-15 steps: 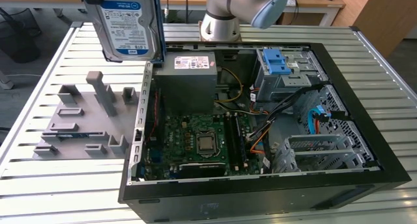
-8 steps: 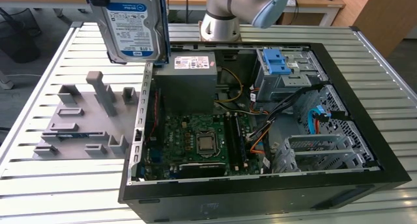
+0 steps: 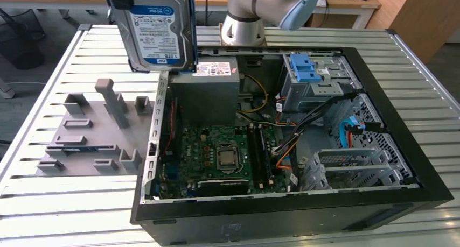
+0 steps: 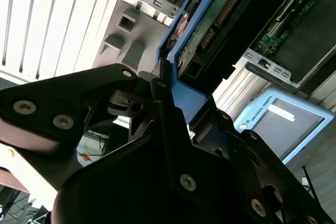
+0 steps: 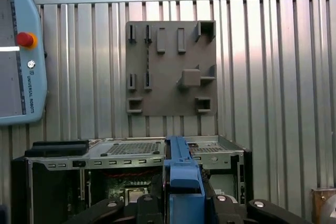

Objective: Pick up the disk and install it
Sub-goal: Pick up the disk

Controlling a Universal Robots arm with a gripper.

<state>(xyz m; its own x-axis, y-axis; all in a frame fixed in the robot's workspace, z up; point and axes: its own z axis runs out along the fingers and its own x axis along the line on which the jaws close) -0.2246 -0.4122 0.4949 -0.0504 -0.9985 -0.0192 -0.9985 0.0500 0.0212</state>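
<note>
The disk [image 3: 159,32], a silver hard drive with a white-and-blue label and a blue rail frame, hangs upright in the air. It is over the gap between the grey fixture plate [image 3: 86,134] and the open computer case [image 3: 287,134], at the exterior view's upper left. My gripper [image 3: 122,0] holds it from above. In the second wrist view the black fingers [image 4: 157,103] are shut on the blue rail of the disk [image 4: 210,24], whose green circuit side shows. The blue rail of the disk [image 5: 181,177] also stands between the finger bases in the first wrist view.
Inside the case are a grey power-supply box [image 3: 204,96], a motherboard [image 3: 215,155], a light-blue latch [image 3: 311,69] on a metal bay, and a perforated drive cage [image 3: 345,169]. All of it rests on a slatted metal table [image 3: 64,204]. A teach pendant [image 5: 18,56] lies beside the case.
</note>
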